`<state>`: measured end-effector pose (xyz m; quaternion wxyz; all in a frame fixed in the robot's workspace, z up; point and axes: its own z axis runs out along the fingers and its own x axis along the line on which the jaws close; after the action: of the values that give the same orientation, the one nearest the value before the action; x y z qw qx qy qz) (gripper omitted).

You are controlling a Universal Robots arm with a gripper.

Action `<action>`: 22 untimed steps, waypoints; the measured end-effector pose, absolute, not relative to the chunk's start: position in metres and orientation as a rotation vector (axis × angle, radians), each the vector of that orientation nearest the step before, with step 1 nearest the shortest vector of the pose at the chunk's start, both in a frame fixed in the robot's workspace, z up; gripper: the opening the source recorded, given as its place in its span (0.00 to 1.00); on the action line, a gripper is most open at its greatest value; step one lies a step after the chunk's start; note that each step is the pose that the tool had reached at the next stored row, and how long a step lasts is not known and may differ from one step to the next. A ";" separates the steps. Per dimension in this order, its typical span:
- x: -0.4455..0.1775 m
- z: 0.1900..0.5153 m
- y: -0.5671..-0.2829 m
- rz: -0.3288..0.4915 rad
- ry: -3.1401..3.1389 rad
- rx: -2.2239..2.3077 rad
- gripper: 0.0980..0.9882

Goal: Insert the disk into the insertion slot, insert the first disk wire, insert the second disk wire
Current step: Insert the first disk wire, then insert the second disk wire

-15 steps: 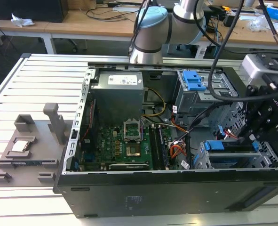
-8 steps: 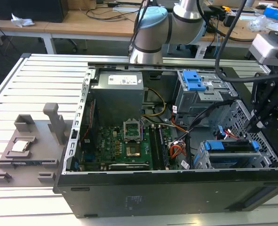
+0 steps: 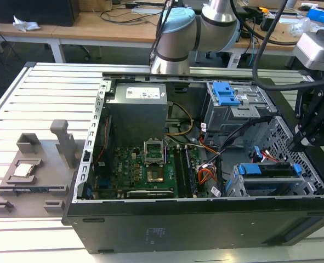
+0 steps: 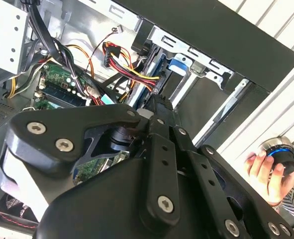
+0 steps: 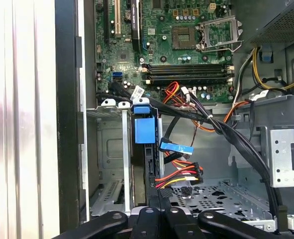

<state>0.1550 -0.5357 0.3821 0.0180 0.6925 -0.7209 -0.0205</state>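
The disk [image 3: 267,170], dark with a bright blue carrier, sits inside the insertion slot [image 3: 238,186], a low silver bay at the case's front corner on the exterior view's right. In the first wrist view the disk [image 5: 149,169] appears edge-on with its blue tab uppermost, beside the slot's silver wall [image 5: 112,149]. A blue-tipped wire [image 5: 176,148] and a red-yellow-black wire bundle [image 5: 182,177] hang loose next to the disk's edge. My gripper [image 3: 300,143] hovers just above the slot. Its black fingers meet at a point [image 4: 154,103] near the disk's end, shut with nothing visible between them.
A taller grey cage with a blue latch [image 3: 226,94] stands behind the slot. The motherboard [image 3: 145,170] and power supply [image 3: 137,109] fill the rest of the case. A grey fixture tray [image 3: 33,175] lies on the slatted table. A person's hand [image 4: 263,174] holds a round object outside the case.
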 end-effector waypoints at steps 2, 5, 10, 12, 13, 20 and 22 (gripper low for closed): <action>0.155 0.382 -0.536 -0.064 -2.239 2.151 0.01; 0.155 0.382 -0.536 -0.064 -2.239 2.151 0.01; 0.155 0.382 -0.536 -0.063 -2.239 2.151 0.01; 0.154 0.382 -0.536 -0.063 -2.239 2.151 0.01; 0.151 0.382 -0.536 -0.063 -2.239 2.151 0.01; 0.123 0.382 -0.536 -0.063 -2.239 2.151 0.01; 0.118 0.382 -0.536 -0.063 -2.239 2.151 0.01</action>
<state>0.1180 -0.5356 0.3822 0.0180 0.6925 -0.7209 -0.0204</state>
